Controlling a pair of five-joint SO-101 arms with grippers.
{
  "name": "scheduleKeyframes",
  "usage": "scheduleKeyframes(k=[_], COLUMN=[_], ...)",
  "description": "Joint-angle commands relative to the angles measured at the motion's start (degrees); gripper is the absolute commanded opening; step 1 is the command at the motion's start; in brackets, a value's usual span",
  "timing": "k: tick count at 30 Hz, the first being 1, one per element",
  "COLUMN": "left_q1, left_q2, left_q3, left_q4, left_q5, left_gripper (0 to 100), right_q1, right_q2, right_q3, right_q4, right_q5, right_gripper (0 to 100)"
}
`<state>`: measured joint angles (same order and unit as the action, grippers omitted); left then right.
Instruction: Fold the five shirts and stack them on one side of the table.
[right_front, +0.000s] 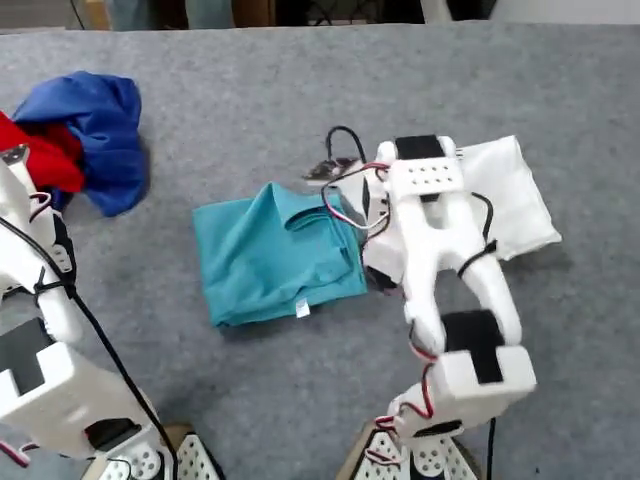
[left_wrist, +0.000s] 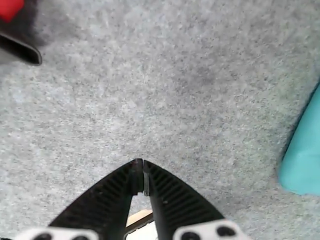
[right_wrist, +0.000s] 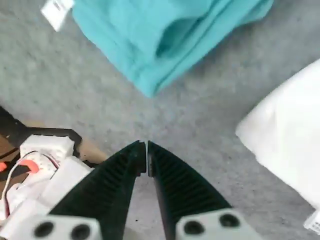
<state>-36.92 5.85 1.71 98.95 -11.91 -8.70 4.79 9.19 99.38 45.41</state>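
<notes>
The teal shirt (right_front: 275, 250) lies folded into a soft, rough rectangle at the middle of the tabletop (right_front: 300, 90). Its long axis runs side to side, tilted a little. The collar (right_front: 300, 212) sits at the far edge, towards the right, and a small white label (right_front: 302, 308) shows at the near edge. The knit cloth is smooth, with rounded folds along its sides.

Just to its right is the white shirt (right_front: 510, 200), folded into a puffy, pillow-like block, partly under the right arm. The two are near each other but apart.

The right hand (right_wrist: 146, 150) hangs over the bare strip between teal and white. Its ribbed black fingers are pressed together at the tips, with nothing between them.

At the far left the blue shirt (right_front: 95, 135) lies crumpled in a loose heap, touching the bunched red shirt (right_front: 35, 150) beside it.

The left hand (left_wrist: 139, 167) is over bare tabletop between the red heap and the teal fold, closed tip to tip and empty.

The tabletop is covered in grey, mottled felt.
</notes>
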Motion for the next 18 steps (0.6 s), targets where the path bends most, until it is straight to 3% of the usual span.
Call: scheduleKeyframes(k=[1, 5, 9, 18], left_q1=[0.0, -0.6, -0.7, -0.7], left_q2=[-0.8, -0.8, -0.9, -0.9], left_q3=[-0.1, 1.1, 2.8, 3.2], left_q4=[-1.0, -2.4, -2.4, -2.4], left_q5=[-0.8, -0.8, -0.8, -0.8], left_gripper=[3, 3, 3, 3], right_q1=[-7.0, -13.7, -14.7, -11.7], right_q2=[-4.1, -0.7, 7.3, 15.3], right_q3=[-5.8, -11.5, -13.6, -13.8], right_q4=[-0.8, -7.8, -15.4, -6.2], right_q5=[-4.4, -10.9, -13.5, -15.5], right_gripper=[1.5, 1.5, 1.5, 1.5])
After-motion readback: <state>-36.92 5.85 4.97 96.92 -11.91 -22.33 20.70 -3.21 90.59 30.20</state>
